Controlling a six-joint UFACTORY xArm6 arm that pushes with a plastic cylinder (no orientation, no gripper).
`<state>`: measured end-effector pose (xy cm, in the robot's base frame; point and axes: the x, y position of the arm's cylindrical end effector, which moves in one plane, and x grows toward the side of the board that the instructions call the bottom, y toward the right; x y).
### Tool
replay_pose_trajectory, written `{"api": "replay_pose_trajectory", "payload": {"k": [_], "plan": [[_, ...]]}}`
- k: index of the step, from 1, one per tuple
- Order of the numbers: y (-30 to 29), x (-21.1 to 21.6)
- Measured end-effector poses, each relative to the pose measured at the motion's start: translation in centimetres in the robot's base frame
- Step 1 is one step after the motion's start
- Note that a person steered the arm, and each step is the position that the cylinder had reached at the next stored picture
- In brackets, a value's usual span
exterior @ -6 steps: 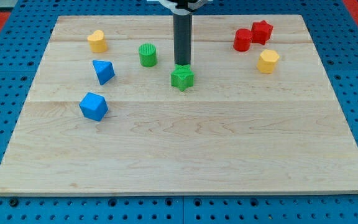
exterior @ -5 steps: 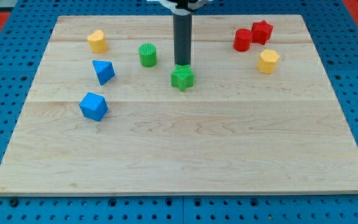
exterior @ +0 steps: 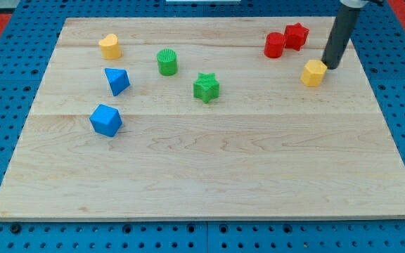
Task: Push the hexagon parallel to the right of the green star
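The board (exterior: 202, 169) spreads mostly to the view's left and bottom of my tip (exterior: 330, 67), a bare rod end holding nothing, set near the board's top right edge. The yellow hexagon (exterior: 313, 72) touches my tip on its left-bottom side, and the green star (exterior: 206, 88) lies well apart to the left, slightly lower. Two red blocks (exterior: 285, 41) sit near, up-left; the green cylinder (exterior: 166, 62), blue blocks (exterior: 111, 100) and second yellow block (exterior: 109, 47) lie far left.

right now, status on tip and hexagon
My tip at yellow hexagon's upper right edge. Green star mid-board, off to view's left. Nothing between them.
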<state>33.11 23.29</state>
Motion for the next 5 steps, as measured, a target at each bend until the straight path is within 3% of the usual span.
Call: {"api": "replay_pose_trajectory", "payload": {"k": [2,5], "plan": [[-8.0,1.7],[-9.7,5.9]]}}
